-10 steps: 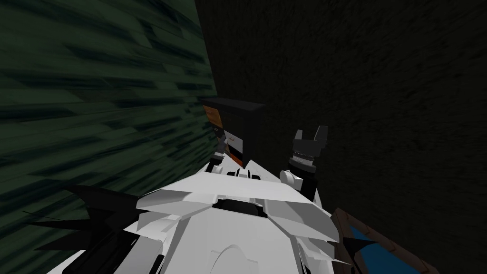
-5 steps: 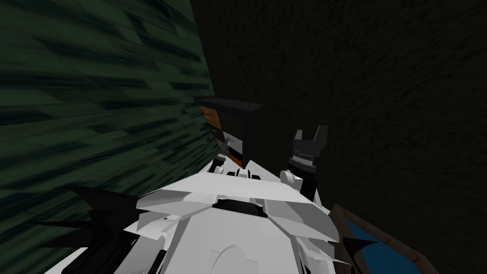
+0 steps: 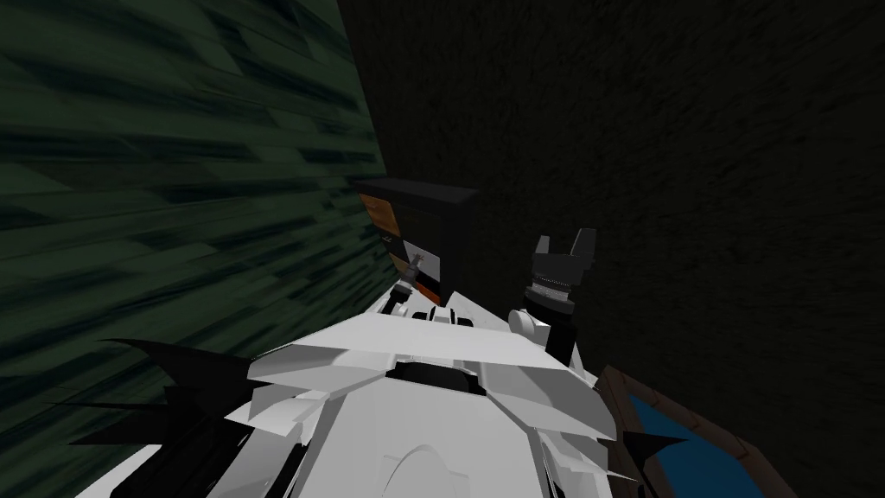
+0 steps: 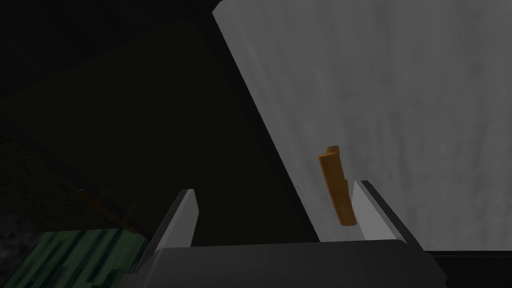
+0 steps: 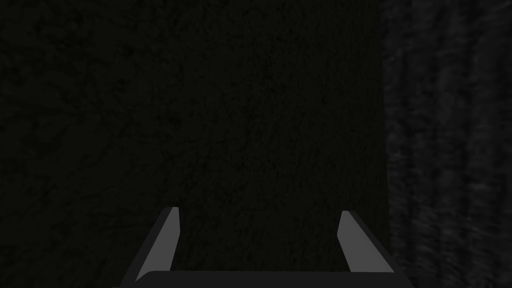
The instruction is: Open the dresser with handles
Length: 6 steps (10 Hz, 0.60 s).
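Left end effector shifted; wrist view shows orange handle beside finger.

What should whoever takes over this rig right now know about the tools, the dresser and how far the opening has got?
Left tool: open, at the dresser. The orange-brown handle on the grey drawer front sits between its fingers, close to one of them, not gripped.
Right tool: open, raised to the dresser's right, holding nothing.
Done: the left tool is at the handle.
Left: centre on the handle, shut on it, pull the drawer out. I cannot see that any drawer is out yet.
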### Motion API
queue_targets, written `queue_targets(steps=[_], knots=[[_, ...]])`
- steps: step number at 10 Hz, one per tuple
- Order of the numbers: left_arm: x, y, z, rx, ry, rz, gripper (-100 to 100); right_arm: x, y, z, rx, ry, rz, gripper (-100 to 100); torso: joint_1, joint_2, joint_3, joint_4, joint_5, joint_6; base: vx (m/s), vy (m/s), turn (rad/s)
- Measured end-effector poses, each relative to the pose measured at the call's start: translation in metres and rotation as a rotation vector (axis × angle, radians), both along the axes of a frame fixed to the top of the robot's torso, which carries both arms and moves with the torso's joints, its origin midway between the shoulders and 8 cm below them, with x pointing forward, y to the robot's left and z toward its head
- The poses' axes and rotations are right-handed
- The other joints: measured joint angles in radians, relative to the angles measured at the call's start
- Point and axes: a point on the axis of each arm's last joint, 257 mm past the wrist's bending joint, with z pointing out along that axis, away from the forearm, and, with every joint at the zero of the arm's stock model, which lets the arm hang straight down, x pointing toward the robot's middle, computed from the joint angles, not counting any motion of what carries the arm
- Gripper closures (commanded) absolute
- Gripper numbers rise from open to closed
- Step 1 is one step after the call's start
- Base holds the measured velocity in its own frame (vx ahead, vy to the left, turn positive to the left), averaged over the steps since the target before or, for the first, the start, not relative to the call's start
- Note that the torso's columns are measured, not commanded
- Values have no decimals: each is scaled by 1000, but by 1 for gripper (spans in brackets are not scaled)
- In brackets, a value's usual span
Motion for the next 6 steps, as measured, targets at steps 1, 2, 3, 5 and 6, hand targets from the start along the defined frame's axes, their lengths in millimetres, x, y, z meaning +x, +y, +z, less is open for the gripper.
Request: queue_targets(steps=[1, 2, 3, 5, 6], knots=[[1, -3, -11, 12, 20, -8, -100, 0, 0, 0, 0, 0, 0, 0, 0, 0, 0, 0, 0, 0, 33, 40, -71], [2, -7, -21, 24, 38, -16, -100, 0, 0, 0, 0, 0, 0, 0, 0, -1, 0, 0, 0, 0, 25, 31, -62], [3, -9, -28, 37, 54, -23, -100, 0, 0, 0, 0, 0, 0, 0, -1, 0, 0, 0, 0, 0, 17, 26, -51], [5, -11, -46, 59, 88, -36, -100, 0, 0, 0, 0, 0, 0, 0, -1, 1, 0, 0, 0, 0, 10, 17, -36], [5, -11, -47, 61, 89, -36, -100, 0, 0, 0, 0, 0, 0, 0, -1, 1, 1, 0, 0, 0, 62, -18, -14]])
